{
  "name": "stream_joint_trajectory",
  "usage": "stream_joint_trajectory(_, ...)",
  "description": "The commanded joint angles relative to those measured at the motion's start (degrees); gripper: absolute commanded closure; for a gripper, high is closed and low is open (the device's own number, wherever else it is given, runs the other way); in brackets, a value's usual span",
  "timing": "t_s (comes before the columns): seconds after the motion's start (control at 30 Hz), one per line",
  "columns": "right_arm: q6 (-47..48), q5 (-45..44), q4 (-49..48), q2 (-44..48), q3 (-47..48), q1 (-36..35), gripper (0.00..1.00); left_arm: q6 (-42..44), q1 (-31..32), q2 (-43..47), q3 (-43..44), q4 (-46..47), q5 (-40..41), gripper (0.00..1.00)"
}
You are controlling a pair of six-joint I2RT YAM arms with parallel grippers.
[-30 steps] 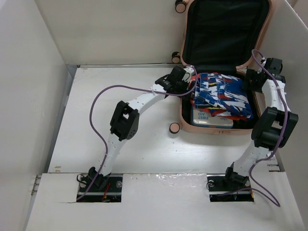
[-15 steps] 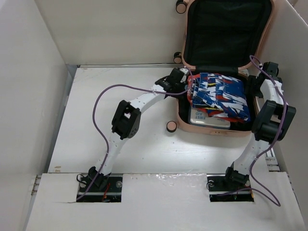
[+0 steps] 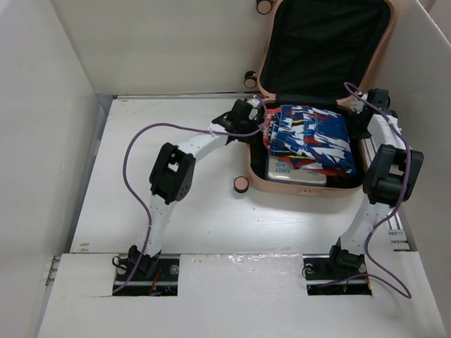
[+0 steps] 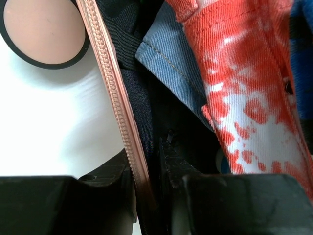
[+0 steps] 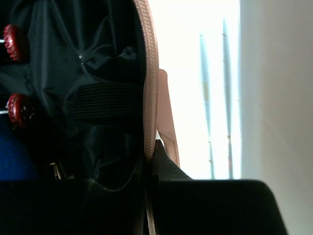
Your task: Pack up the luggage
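The suitcase lies open on the counter with its lid standing up at the back. It sits between the two arms. The left pincer is clamped on the rim on its own side, and the left wrist view shows the zipper edge running between the fingers. The right pincer pinches the opposite rim in the same way.

Folded clothes and a first-aid box fill the tray inward of both pincers.

The shell looks stiff and smooth, so its curved outside would probably slip in a grip. The thin rim is the better hold. Loaded, it is likely fairly heavy, and the wheel nearer the left pincer suggests it could roll if pushed. The soft clothes rise above the rim and might catch when the lid is closed.
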State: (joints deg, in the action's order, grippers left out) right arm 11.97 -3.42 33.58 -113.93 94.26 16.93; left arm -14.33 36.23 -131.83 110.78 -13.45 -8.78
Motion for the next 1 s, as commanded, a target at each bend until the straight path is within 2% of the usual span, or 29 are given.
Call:
stream_joint_trajectory(0.0, -1.9, 12.3, -5.3, -2.9, 1.4, -7.8, 1.00, 7.0, -6.9, 4.6, -4.3, -6.3, 0.1, 1.00)
stream_joint_trajectory(0.1, -3.1, 14.7, -6.6, -3.4, 3.0, -10.2, 1.00, 7.6, -9.1, 8.2, -8.6, -5.7, 0.6, 1.00)
stream_joint_trajectory(0.4, -3.6, 19.0, -7.7, -3.4, 4.9, -14.9, 1.00, 10.3, -13.4, 11.8, -14.3, -6.3, 0.6, 1.00)
stream_joint_trajectory(0.5, -2.4, 20.1, -7.1, -1.7, 6.1, -14.2, 0.51, 11.8, -13.4, 11.8, -13.8, -6.9, 1.3, 1.00)
stream_joint_trajectory(0.53, -1.9, 20.1, -6.6, -1.2, 6.7, -13.7, 0.44, 12.3, -13.4, 11.8, -13.0, -6.9, 1.3, 0.97)
stream_joint_trajectory(0.57, -1.3, 20.1, -6.6, -0.6, 7.5, -12.8, 0.31, 12.3, -13.4, 11.8, -13.0, -7.5, 1.3, 0.92)
stream_joint_trajectory(0.6, -0.5, 20.1, -5.7, 0.0, 9.5, -12.3, 0.25, 12.3, -13.4, 11.8, -12.0, -7.5, 1.3, 0.89)
stream_joint_trajectory(0.63, 0.0, 20.1, -5.2, 1.5, 10.7, -11.7, 0.21, 12.8, -13.4, 11.8, -11.0, -8.1, 1.3, 0.81)
stream_joint_trajectory(0.77, 2.1, 20.7, -5.9, 3.5, 19.1, -10.4, 0.14, 14.6, -13.4, 12.9, -8.9, -9.1, 1.3, 0.64)
stream_joint_trajectory(0.83, 2.1, 22.7, -7.6, 2.9, 25.5, -10.4, 0.12, 14.6, -13.4, 12.9, -8.1, -10.9, 1.8, 0.62)
stream_joint_trajectory(0.93, 0.2, 24.4, -15.9, 0.9, 31.8, -10.4, 0.12, 15.1, -13.4, 12.9, -7.4, -12.1, 1.3, 0.55)
stream_joint_trajectory(0.97, -1.3, 24.4, -21.6, -0.5, 32.8, -10.4, 0.12, 15.1, -13.4, 12.9, -7.4, -12.1, 1.3, 0.54)
